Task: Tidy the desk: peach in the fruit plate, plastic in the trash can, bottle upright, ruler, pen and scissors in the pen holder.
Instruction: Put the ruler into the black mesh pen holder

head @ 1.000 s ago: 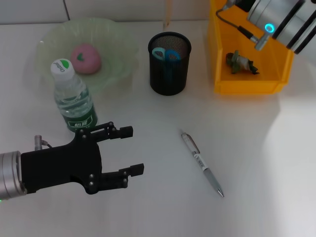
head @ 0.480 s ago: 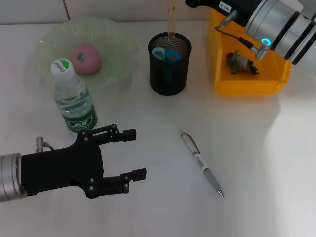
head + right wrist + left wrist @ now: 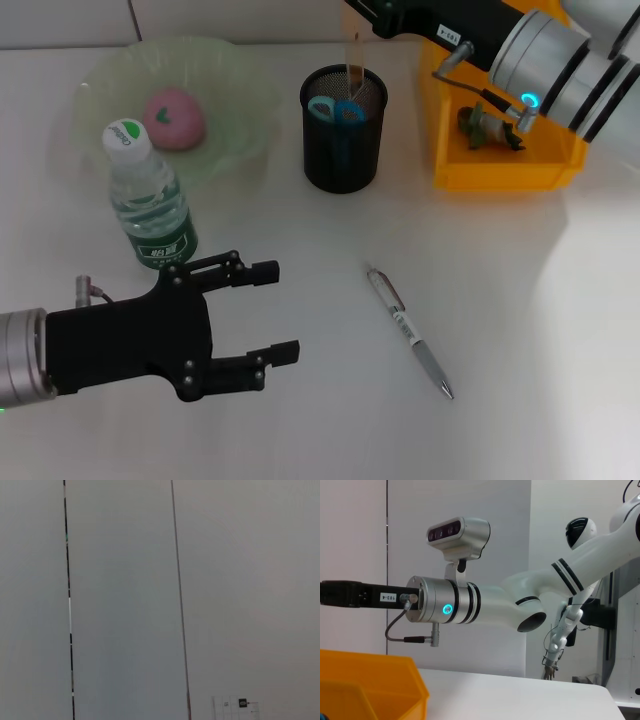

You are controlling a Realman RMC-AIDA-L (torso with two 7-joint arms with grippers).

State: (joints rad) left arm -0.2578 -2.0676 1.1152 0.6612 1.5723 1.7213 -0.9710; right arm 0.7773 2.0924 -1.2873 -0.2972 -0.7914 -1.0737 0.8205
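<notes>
The right end effector (image 3: pixel 368 22), its fingers hidden, lowers the thin clear ruler (image 3: pixel 353 60) into the black mesh pen holder (image 3: pixel 343 128); next it must release, while the left end effector (image 3: pixel 275 310) waits wide open near the silver pen (image 3: pixel 410 332) on the white desk (image 3: pixel 520 300).

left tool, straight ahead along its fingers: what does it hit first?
Likely the pen. The open left tool points across the table toward it, bare surface between. Its height is unclear; it may pass over.

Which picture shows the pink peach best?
The head view: the peach lies whole and unblocked in the green plate. The left wrist view shows only the other arm and the yellow bin's corner; the right wrist view shows a blank wall.
</notes>
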